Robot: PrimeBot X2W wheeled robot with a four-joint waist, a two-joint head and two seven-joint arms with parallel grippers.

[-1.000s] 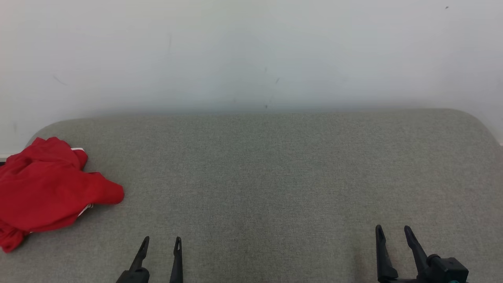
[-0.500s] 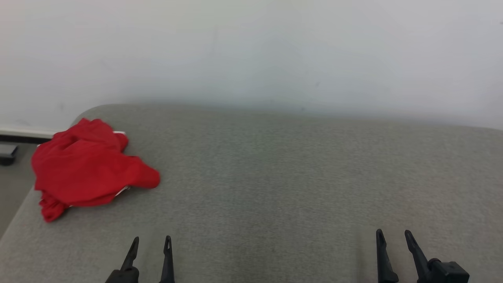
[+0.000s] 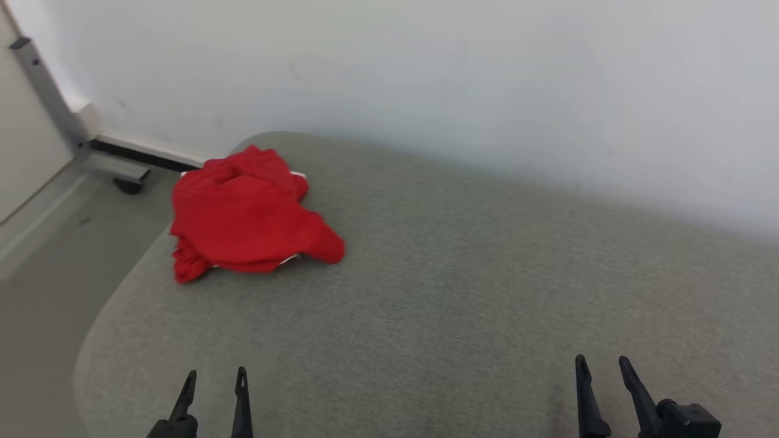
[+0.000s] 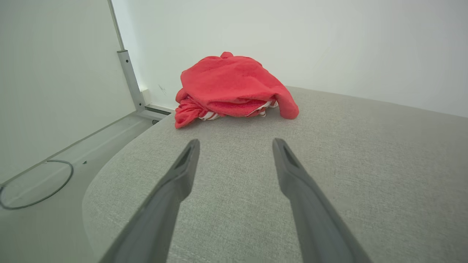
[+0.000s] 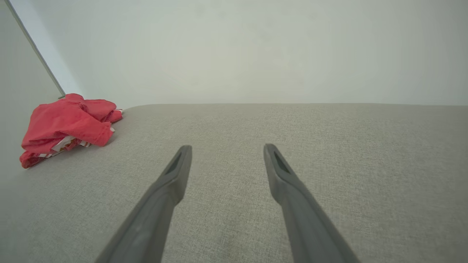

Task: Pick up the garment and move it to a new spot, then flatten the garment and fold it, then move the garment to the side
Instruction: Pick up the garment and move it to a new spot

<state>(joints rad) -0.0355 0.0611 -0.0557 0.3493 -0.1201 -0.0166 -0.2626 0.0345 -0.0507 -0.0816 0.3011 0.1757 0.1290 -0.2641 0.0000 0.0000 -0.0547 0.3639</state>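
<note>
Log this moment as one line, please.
stage: pre-grasp | garment: crumpled, untouched, far-left corner of cushion | left gripper: open, empty | right gripper: open, empty

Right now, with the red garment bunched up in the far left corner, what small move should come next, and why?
Probably ease the left jaws forward toward the garment. They stand open and empty and point almost straight at it in the left wrist view. The garment lies crumpled and untouched near the far left edge of the grey surface. The right jaws, also open, are farther from it.
</note>
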